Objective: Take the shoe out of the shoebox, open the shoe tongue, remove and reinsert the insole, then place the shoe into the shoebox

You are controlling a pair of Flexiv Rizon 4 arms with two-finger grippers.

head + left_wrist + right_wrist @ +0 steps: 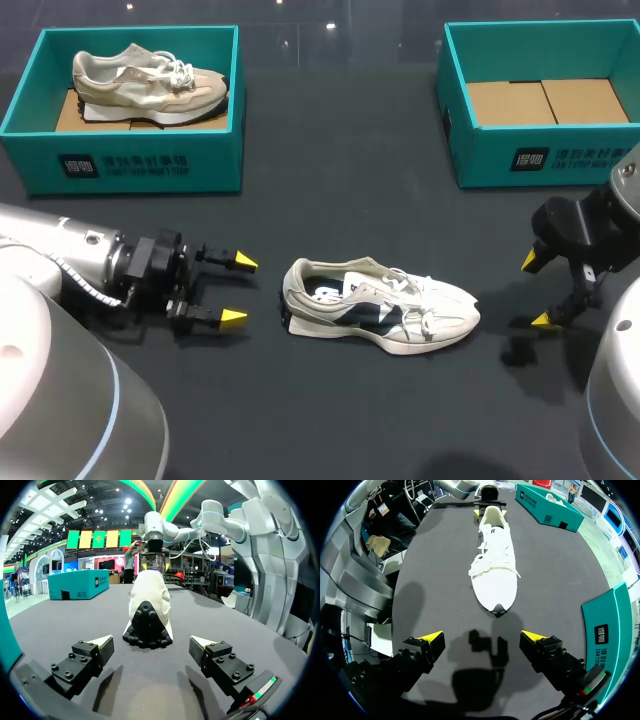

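Two pincers, both spread wide and gripping nothing, flank a white and navy shoe (380,318) that stands on its sole near the middle of the dark bench (330,430). The shoe's heel faces my left arm and its toe faces my right arm. Its laces lie loose across the top, and a printed insole shows through the opening.

My left pincer (239,290) hangs low just behind the heel, yellow tips pointing at it without touching. My right pincer (537,290) hangs near the toe, also apart from the shoe, casting a shadow on the bench between them.

At the far left corner, a teal shoebox (40,150) holds a beige shoe (150,85). At the far right, a second teal shoebox (455,120) shows brown cardboard on its floor.
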